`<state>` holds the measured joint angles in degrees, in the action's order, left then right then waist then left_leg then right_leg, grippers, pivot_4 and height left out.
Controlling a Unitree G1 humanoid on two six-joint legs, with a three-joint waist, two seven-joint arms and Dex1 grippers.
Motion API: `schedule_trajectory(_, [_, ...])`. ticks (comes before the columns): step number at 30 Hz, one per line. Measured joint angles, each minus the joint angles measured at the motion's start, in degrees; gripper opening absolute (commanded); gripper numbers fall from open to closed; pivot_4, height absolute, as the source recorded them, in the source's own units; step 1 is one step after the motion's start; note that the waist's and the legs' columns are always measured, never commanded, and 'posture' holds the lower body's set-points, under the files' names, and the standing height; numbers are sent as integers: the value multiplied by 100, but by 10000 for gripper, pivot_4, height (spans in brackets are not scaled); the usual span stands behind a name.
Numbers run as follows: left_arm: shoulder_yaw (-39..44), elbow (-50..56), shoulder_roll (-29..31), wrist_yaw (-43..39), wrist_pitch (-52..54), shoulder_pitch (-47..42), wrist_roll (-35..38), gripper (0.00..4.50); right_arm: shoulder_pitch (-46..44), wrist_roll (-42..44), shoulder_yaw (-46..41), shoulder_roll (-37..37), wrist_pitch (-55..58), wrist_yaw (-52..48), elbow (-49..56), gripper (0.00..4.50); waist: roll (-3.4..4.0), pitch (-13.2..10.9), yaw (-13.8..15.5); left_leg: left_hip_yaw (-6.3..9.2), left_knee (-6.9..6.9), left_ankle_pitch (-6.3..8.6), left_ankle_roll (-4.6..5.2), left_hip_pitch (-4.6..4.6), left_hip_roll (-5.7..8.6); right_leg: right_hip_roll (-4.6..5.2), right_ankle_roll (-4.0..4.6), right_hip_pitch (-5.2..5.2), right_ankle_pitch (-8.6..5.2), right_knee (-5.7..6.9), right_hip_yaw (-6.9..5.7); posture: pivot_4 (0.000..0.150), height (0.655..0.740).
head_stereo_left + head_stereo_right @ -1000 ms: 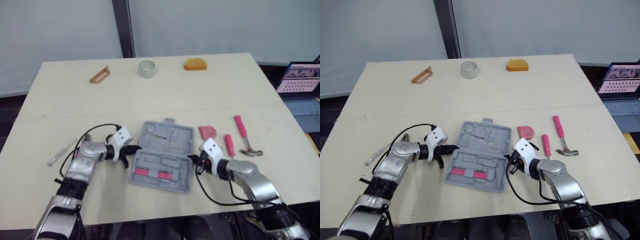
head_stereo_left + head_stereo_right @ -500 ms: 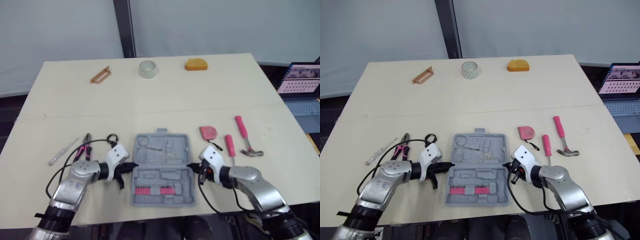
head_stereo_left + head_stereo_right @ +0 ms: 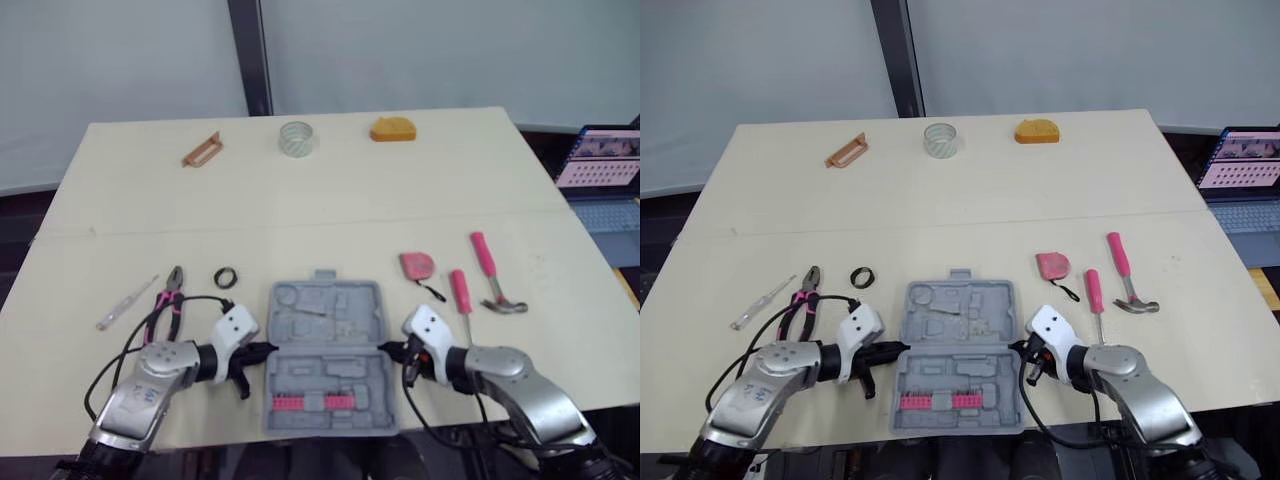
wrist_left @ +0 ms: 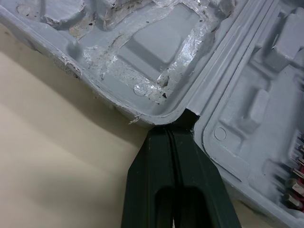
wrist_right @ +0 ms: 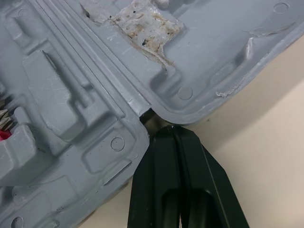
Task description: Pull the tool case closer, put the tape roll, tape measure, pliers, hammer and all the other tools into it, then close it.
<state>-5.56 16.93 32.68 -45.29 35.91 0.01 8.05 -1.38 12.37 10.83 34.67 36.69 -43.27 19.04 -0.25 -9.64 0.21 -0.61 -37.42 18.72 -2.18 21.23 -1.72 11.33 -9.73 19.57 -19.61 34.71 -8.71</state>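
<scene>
- The tool case [image 3: 328, 355] lies open and flat at the bottom centre of the head view, near the table's [image 3: 330, 200] front edge, with a row of pink bits [image 3: 312, 403] in its lower half.
- The left gripper [image 3: 262, 352] sits at the left end of the case's hinge line. In its wrist view the two black fingers [image 4: 156, 180] are pressed together, their tip in the hinge notch.
- The right gripper [image 3: 392, 350] sits at the right end of the hinge line, fingers [image 5: 156, 180] likewise closed, their tip at the notch.
- Left of the case lie the pliers [image 3: 166, 305], a small black ring [image 3: 226, 278] and a clear tester screwdriver [image 3: 125, 303].
- Right of the case lie the pink tape measure [image 3: 416, 265], a pink screwdriver [image 3: 460, 293] and the hammer [image 3: 490, 272].
- Along the far edge, at the top of the frame, are an orange-brown bracket [image 3: 201, 150], the clear tape roll [image 3: 295, 137] and an orange object [image 3: 391, 129].
- A laptop [image 3: 600, 160] is at the right edge.
</scene>
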Motion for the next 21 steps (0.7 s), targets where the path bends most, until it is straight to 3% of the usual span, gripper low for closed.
schedule_trajectory(21, [-121,310,110,72,105,315,139,0,305,56,-128,41,127,9,237,748,0,0,118,-5,-3,0,-1,0,0,0,0,-1,0,-8,3,1500,7400])
